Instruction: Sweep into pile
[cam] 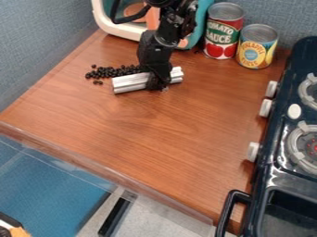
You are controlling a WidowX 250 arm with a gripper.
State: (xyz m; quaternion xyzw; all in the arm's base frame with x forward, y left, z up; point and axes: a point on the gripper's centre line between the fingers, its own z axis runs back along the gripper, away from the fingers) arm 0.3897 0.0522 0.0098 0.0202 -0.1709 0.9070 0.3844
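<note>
Evidently the tool (159, 83) is closed on a ridged silver bar (129, 84) near its middle, with both ends jutting out. The bar lies low over the wooden desk (155, 127); whether it touches the wood is hard to tell. Black beads (115, 71) form a loose band just beyond its left half, a few strays scattered at the left end.

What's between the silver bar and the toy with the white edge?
Little black beads lie close by the silver bar, then brown counter up to the toy, as the camera view shows.
</note>
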